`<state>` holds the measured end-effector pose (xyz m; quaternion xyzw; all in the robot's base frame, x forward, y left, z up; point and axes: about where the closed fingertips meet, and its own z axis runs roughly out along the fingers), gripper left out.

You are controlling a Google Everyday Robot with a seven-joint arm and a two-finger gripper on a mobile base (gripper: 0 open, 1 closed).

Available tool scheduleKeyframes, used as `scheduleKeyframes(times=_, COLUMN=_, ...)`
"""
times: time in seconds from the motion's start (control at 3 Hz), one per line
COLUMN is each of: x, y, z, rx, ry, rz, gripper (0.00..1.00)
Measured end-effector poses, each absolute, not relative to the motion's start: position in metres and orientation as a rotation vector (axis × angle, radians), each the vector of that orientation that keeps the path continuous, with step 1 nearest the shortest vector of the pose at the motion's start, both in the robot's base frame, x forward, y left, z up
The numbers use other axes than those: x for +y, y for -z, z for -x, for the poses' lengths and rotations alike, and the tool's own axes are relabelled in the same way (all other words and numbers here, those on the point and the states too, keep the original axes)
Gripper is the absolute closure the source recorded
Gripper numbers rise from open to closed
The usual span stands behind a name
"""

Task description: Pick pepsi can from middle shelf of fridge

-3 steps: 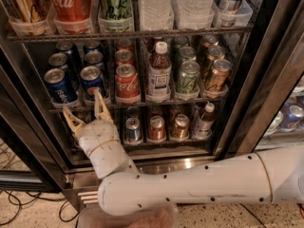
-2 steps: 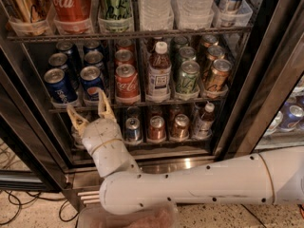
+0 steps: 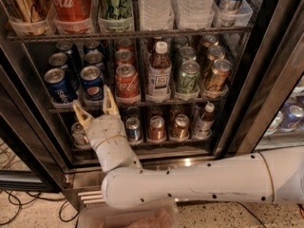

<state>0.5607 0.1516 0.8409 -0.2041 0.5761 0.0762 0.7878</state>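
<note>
1. The pepsi can [image 3: 93, 82] stands upright with its long axis vertical. Its silver top faces up and its globe logo faces out of the fridge [image 3: 266, 70].
2. It stands at the front edge of the table [image 3: 142, 103], the middle wire rack, second from the front left corner. Another blue Pepsi can [image 3: 59, 87] stands just beside it at that corner, and a red Coca-Cola can [image 3: 127, 82] stands on its other side.
3. Further along the same front edge stand a white-capped bottle [image 3: 159, 72], a green can [image 3: 188, 78] and a copper can [image 3: 218, 75].
4. The claw [image 3: 93, 102] points up at the front edge of the table, just in front of the foot of the pepsi can. Its two tan fingers [image 3: 111, 103] are spread wide and grip nothing. One tip is near each lower side of the can; whether either touches it cannot be told.
5. The white arm [image 3: 199, 179] reaches in from the lower right, below the rack.
6. A second ago the claw sat further toward the front left corner, under the gap between the two blue cans. It has since shifted along the front edge, now centred on the pepsi can. The cans have not moved.
</note>
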Motion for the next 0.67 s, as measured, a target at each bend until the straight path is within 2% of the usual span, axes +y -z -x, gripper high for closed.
scheduleKeyframes(times=0.67, x=0.1552, y=-0.841, z=-0.5716, rx=1.24, ry=-0.178, rz=0.429, gripper=0.38)
